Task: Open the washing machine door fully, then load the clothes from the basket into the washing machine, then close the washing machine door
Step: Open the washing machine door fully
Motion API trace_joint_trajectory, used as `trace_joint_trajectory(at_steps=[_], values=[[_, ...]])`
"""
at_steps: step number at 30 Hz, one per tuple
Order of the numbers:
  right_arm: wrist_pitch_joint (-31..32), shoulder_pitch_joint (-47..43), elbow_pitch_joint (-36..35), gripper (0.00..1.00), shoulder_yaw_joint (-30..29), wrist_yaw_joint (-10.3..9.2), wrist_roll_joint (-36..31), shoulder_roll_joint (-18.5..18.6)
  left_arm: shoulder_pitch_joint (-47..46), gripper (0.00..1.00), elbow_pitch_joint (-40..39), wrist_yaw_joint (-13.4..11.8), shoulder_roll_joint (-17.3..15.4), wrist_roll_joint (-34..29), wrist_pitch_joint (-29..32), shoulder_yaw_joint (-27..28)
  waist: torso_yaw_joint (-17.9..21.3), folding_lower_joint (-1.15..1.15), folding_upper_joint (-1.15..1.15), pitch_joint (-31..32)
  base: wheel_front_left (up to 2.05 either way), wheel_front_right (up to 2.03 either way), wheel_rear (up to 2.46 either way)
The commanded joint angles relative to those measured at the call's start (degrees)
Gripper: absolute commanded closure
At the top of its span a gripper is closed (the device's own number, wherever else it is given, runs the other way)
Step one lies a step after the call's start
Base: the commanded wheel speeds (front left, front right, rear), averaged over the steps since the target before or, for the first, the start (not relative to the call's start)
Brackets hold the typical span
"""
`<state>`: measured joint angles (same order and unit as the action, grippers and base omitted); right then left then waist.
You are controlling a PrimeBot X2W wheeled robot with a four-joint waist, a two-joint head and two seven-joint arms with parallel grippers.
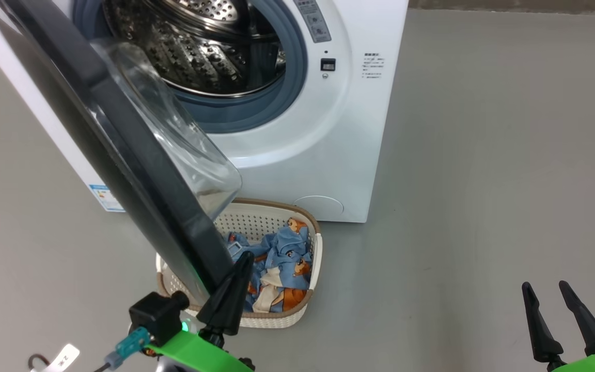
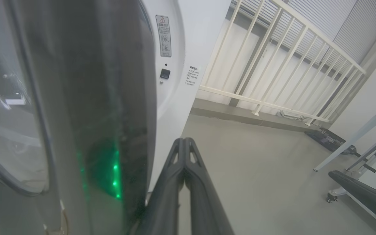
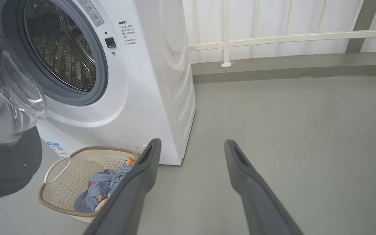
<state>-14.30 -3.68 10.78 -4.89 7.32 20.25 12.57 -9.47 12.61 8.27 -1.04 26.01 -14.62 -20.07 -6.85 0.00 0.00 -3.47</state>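
The washing machine [image 1: 302, 129] stands ahead with its steel drum [image 1: 199, 46] exposed. The washing machine door [image 1: 137, 155] hangs swung out toward me, its glass bowl [image 1: 178, 139] facing the drum. Below it on the floor sits the basket [image 1: 269, 209] holding the clothes [image 1: 284, 258], blue fabric with orange bears. My left gripper [image 1: 247, 257] is shut on nothing, its tip right beside the door's lower black rim [image 2: 109, 98]; whether it touches I cannot tell. My right gripper [image 1: 544, 285] stands open over bare floor at the lower right, right of the basket [image 3: 54, 163] and the clothes [image 3: 98, 191].
Grey floor [image 1: 483, 181] spreads to the right of the machine. A white railing [image 2: 273, 65] runs along the wall behind the machine. Pale table legs [image 2: 357, 137] and a wheeled base [image 2: 333, 197] stand at the right in the left wrist view.
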Motion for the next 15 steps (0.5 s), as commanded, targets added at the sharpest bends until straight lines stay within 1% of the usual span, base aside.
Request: trace_joint_trajectory(at_steps=[1,11,15], values=[[-0.7,0.8,-1.5,0.0,1.0,0.17,0.3,0.8,-0.6,1.0,-1.4,-0.8,-1.8,-0.1,-0.4,4.4,-0.5,0.0,0.0,-0.1,0.0,0.0,0.0],[-0.7,0.9,-1.4,0.0,0.9,0.17,0.3,0.8,1.9,1.0,-3.4,-0.8,-1.8,-0.7,-0.4,6.2,-2.3,0.0,0.0,-0.2,0.0,0.0,0.0],[-0.7,1.1,-1.4,0.0,1.0,0.17,0.3,0.8,3.2,1.0,-4.4,-0.8,-1.8,-1.1,-0.4,8.1,-3.2,0.0,0.0,-0.1,0.0,0.0,0.0]])
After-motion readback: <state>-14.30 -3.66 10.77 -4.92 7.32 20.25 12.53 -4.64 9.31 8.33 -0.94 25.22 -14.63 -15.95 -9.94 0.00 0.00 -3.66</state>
